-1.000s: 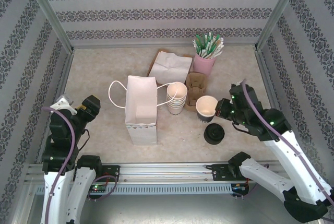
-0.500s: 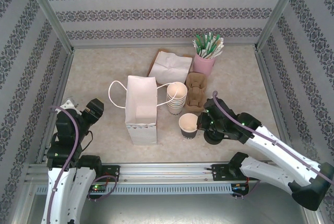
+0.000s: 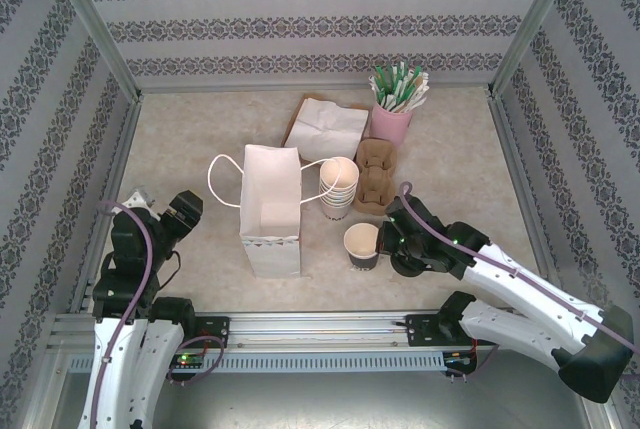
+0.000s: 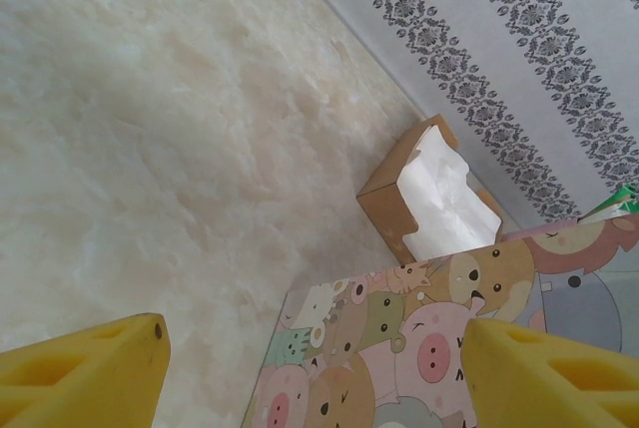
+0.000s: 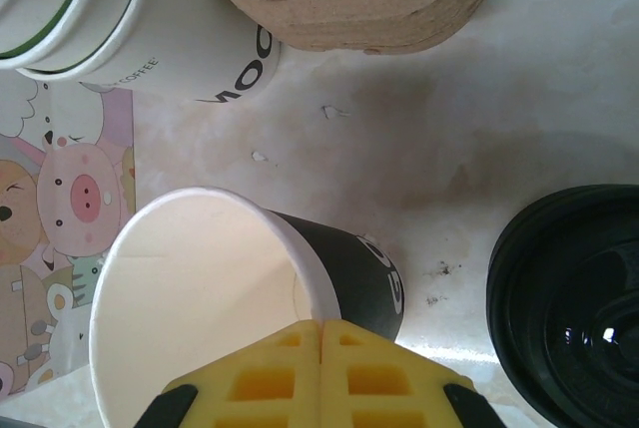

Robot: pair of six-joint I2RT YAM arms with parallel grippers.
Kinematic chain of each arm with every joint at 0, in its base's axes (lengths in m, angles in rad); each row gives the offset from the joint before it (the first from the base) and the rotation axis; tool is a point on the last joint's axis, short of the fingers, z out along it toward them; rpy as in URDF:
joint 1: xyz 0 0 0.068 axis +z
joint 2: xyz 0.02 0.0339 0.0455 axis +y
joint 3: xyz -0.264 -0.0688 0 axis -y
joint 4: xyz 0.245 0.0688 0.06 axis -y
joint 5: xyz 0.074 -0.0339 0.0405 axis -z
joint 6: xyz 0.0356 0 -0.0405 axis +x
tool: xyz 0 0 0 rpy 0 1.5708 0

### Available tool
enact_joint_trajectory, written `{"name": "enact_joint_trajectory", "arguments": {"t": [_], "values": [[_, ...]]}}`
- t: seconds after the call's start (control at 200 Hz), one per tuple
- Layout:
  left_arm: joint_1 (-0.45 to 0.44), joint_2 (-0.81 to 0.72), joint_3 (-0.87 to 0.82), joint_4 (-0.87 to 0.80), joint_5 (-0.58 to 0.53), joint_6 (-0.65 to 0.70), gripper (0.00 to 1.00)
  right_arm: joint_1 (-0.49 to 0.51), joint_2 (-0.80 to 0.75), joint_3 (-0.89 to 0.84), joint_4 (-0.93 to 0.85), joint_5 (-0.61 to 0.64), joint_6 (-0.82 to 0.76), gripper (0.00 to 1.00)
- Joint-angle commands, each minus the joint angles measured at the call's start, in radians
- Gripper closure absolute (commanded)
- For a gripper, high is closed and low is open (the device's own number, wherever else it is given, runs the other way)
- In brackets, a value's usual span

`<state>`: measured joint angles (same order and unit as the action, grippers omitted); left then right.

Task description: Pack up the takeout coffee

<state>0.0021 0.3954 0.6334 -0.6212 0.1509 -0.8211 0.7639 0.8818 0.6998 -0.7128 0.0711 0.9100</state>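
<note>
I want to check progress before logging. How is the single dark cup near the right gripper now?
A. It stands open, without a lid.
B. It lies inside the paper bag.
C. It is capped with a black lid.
A: the dark cup shows its bare cream inside, the black lids lie beside it, and the right gripper pinches its rim.

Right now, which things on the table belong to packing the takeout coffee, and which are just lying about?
In the job: lidless dark cup, gripped by the right hand; black lids; paper bag.
Lying about: stacked cream cups; cardboard carriers; napkin box; pink cup of green sticks.
</note>
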Motion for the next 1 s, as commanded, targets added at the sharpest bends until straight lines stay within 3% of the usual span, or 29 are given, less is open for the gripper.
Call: {"name": "enact_joint_trajectory", "arguments": {"t": [0.0,0.305,0.53,0.679,0.789,0.994], "values": [[0.009,0.000,-0.014,0.018,0.011,-0.012,0.22,0.014,0.000,-0.013,0.006,0.024,-0.024,0.91],[0.010,0.003,-0.018,0.029,0.010,-0.010,0.22,0.013,0.002,0.034,-0.061,0.036,-0.052,0.69],[0.011,0.009,-0.021,0.025,0.013,-0.003,0.22,-0.002,0.021,0.169,-0.275,0.143,-0.041,0.57],[0.010,0.028,-0.007,0.021,0.040,0.005,0.22,-0.076,-0.010,0.152,-0.313,0.125,-0.021,0.40],[0.009,0.036,-0.005,0.018,0.048,0.010,0.22,-0.162,-0.022,0.085,-0.310,0.046,-0.020,0.26],[0.009,0.039,-0.009,0.022,0.047,0.015,0.22,-0.224,-0.017,0.022,-0.294,0.012,-0.031,0.15]]}}
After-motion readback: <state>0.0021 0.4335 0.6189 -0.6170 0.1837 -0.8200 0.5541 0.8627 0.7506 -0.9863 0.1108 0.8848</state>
